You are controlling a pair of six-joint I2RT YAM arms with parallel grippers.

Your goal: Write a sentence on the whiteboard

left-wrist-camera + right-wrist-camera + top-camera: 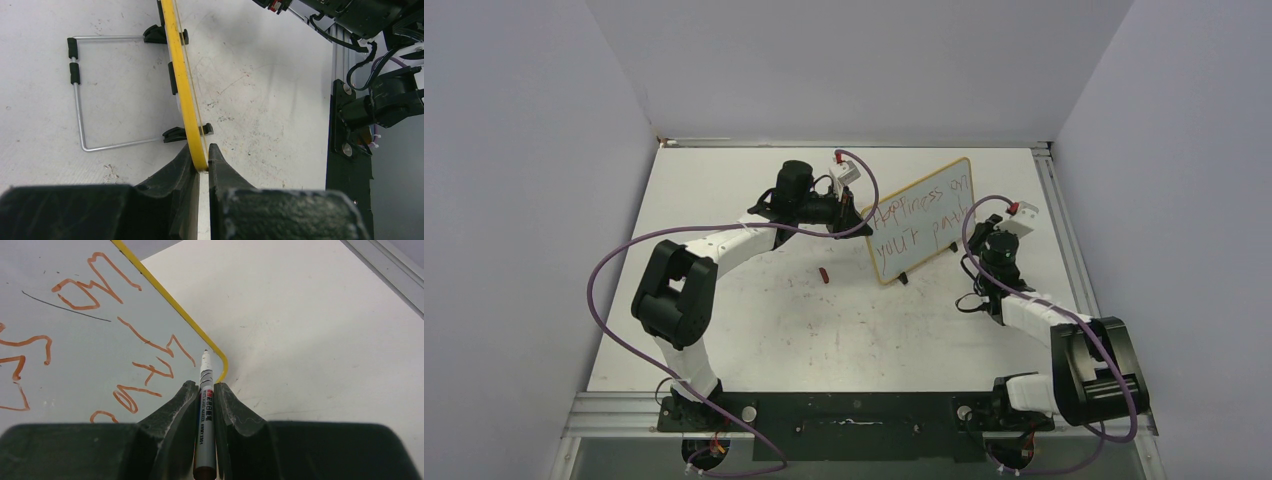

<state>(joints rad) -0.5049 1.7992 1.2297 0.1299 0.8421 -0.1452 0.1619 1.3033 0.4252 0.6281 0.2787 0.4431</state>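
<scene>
left end effector (201, 159) clamped on whiteboard (899, 263) edge; right end effector (205, 389) clamped on marker (205, 415), tip by board corner.

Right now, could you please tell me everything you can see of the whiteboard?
The whiteboard is a small white rectangle with a yellowish frame and rounded corners. It stands leaning back toward the far right of the table, on black feet and a wire stand behind. Two lines of red handwriting cover its face. The left gripper is clamped on its edge; the right gripper's marker tip sits by a corner, contact unclear.
</scene>
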